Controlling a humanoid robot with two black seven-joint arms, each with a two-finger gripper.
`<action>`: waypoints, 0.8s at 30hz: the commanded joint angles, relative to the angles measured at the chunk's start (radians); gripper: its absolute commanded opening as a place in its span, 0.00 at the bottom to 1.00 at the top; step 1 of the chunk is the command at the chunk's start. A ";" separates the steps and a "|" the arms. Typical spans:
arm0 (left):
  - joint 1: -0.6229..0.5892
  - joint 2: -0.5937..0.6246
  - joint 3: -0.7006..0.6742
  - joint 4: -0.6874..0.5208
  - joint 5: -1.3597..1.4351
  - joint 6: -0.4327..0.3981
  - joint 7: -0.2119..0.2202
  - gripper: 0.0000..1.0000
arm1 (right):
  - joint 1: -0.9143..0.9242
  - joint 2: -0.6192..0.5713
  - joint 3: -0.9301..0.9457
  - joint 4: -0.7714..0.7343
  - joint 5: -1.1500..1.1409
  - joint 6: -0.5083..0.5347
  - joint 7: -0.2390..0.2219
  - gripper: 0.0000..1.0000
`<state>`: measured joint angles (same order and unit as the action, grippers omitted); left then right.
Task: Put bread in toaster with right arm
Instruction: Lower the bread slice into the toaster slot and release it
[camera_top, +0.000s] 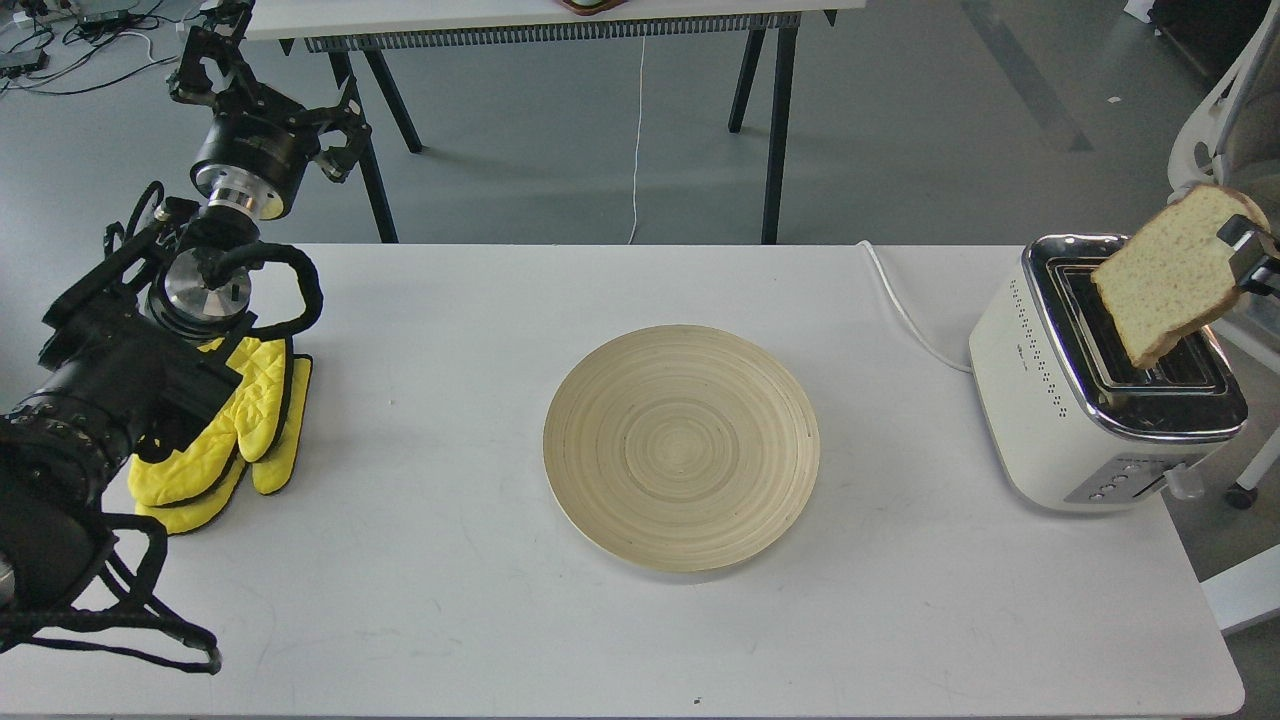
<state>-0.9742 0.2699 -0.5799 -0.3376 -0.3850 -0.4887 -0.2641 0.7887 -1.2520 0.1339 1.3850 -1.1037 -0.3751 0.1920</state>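
A slice of bread (1170, 272) hangs tilted just over the slots of the white toaster (1060, 400) at the table's right end, its lower corner close above the slots. My right gripper (1240, 250) shows only as a fingertip at the right edge, shut on the bread's upper right corner. My left gripper (215, 55) is raised at the far left, beyond the table's back edge, with its fingers spread open and empty.
A round wooden plate (681, 447) lies at the table's middle. Yellow oven mitts (230, 430) lie at the left beside my left arm. The toaster's white cord (905, 310) runs across the table to its left, to the back edge. A second table stands behind.
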 joint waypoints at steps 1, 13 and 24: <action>0.002 0.000 0.000 0.000 0.000 0.000 0.000 1.00 | -0.014 0.017 -0.002 -0.026 -0.001 -0.001 0.001 0.05; 0.002 0.000 0.000 0.000 0.000 0.000 0.000 1.00 | -0.052 0.101 -0.013 -0.043 0.008 -0.011 0.001 0.44; 0.002 0.000 -0.001 0.000 0.000 0.000 0.000 1.00 | -0.045 0.124 0.263 0.048 0.143 0.004 0.006 0.97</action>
<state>-0.9725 0.2699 -0.5814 -0.3375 -0.3850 -0.4887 -0.2638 0.7415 -1.1531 0.2884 1.4262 -1.0589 -0.3874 0.1997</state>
